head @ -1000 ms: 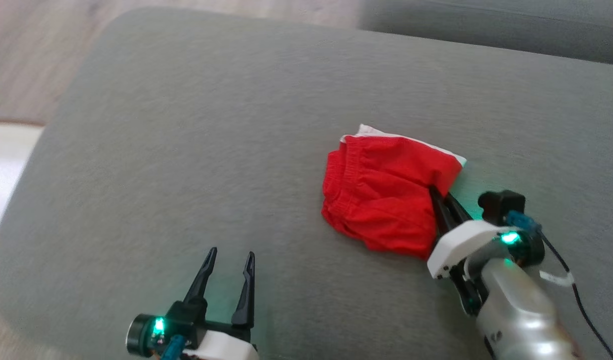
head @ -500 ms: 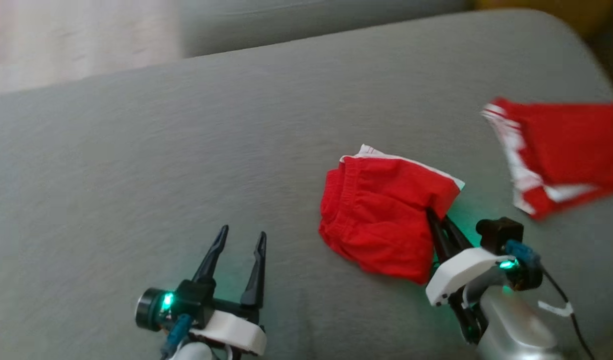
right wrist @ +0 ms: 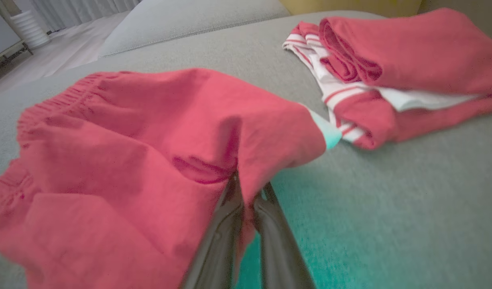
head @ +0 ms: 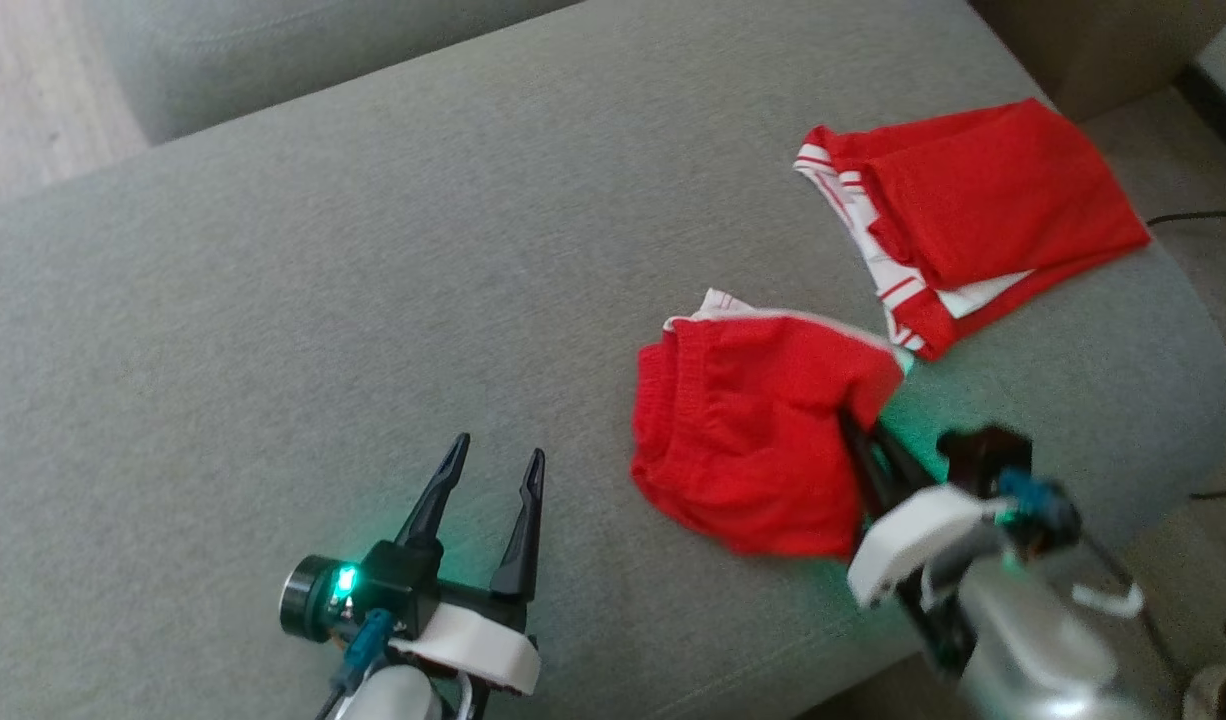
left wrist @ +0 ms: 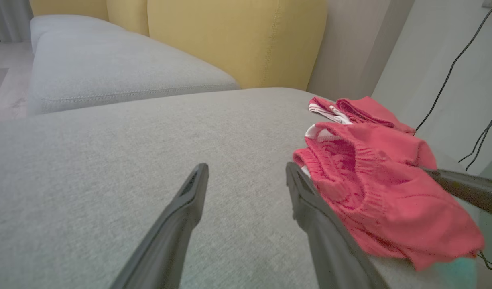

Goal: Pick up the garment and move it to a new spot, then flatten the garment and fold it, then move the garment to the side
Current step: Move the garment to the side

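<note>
Turning right, the head view now reveals a folded red pile [head: 983, 200] just beside the garment [head: 753, 440] on the cushion [head: 273, 300]; right gripper [head: 858, 450] still pinches its edge, left gripper [head: 500, 448] gapes empty; the sideways move seems underway.

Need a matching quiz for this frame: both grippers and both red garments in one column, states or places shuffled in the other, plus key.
Column one:
1. left gripper, two dark fingers
2. right gripper, two dark fingers
3. red elastic-waist garment
4. red-and-white striped folded garment

Column two:
A. lies untouched near the far right corner of the grey fabric cushion
B. open over bare cushion
C. shut on cloth
D. pinched at its edge by a gripper

Pairs: 1-B, 2-C, 3-D, 4-A
</note>
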